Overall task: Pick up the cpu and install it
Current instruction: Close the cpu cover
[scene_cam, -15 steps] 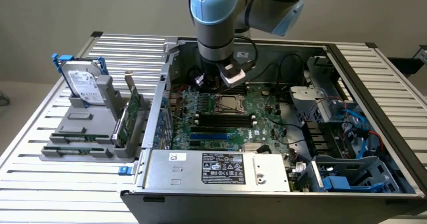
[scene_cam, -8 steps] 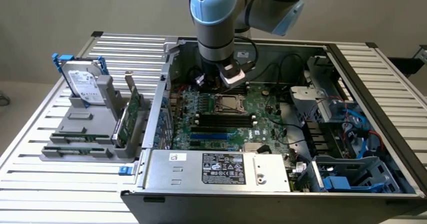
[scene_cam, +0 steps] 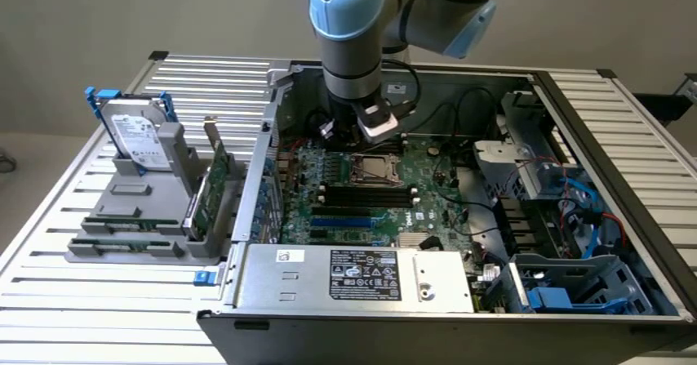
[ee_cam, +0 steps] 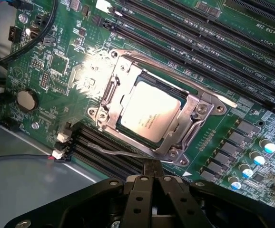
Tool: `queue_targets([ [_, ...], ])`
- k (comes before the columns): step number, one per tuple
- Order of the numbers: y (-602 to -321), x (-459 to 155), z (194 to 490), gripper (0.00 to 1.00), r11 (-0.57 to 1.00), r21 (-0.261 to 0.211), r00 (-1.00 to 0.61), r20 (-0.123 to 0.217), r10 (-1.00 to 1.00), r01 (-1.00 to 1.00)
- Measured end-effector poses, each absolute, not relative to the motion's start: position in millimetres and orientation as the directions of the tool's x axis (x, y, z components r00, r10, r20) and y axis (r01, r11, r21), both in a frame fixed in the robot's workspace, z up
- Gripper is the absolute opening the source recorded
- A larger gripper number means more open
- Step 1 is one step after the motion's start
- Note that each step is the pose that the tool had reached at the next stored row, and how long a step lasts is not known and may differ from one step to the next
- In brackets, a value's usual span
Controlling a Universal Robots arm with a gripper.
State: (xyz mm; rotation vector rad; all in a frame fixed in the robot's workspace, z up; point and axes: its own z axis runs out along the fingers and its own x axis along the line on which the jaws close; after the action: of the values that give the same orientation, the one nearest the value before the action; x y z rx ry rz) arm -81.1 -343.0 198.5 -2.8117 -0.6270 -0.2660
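Inspection from the remote station. In the exterior view I found the open computer case (scene_cam: 610, 242) lying on the slatted desk (scene_cam: 65, 300), taking up the desk's middle and the exterior view's right. The arm (scene_cam: 351, 46) reached down into the case, with the gripper (scene_cam: 368, 136) hanging just above the motherboard (scene_cam: 430, 193), near the board's far edge. From that camera I could not make out the jaws.

The wrist view settled it. The two black fingers (ee_cam: 142, 190) were pressed together with nothing between them, so the tool was closed and empty.

The cpu (ee_cam: 149, 111) lay flat inside the socket frame (ee_cam: 199, 111), its silvery top plate level. The frame's metal bordered it on all sides. The fingertips hung close to one corner of the frame and touched neither the frame nor the chip. I could not tell whether the thin retaining levers beside the frame were latched.

In the exterior view the socket frame (scene_cam: 374, 167) showed near the middle of the board, directly below the gripper, but I could not separate the chip from the frame there.

That view gave me the wider surroundings. A hard drive (scene_cam: 136, 132) with blue handles stood upright in a grey rack (scene_cam: 130, 218) towards the desk's edge on the exterior view's left, well apart from the socket. A labelled silver power supply (scene_cam: 360, 275) sat along the case's near edge.

The wrist view added black memory slots (ee_cam: 199, 42) beside the frame and a coin cell (ee_cam: 27, 99) farther off on the board.
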Motion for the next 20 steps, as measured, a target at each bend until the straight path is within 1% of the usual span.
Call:
queue_targets([
  [20,-340.0,-81.0,194.0,0.11,-0.915,-0.195,0.924,0.228,0.308,0.353],
])
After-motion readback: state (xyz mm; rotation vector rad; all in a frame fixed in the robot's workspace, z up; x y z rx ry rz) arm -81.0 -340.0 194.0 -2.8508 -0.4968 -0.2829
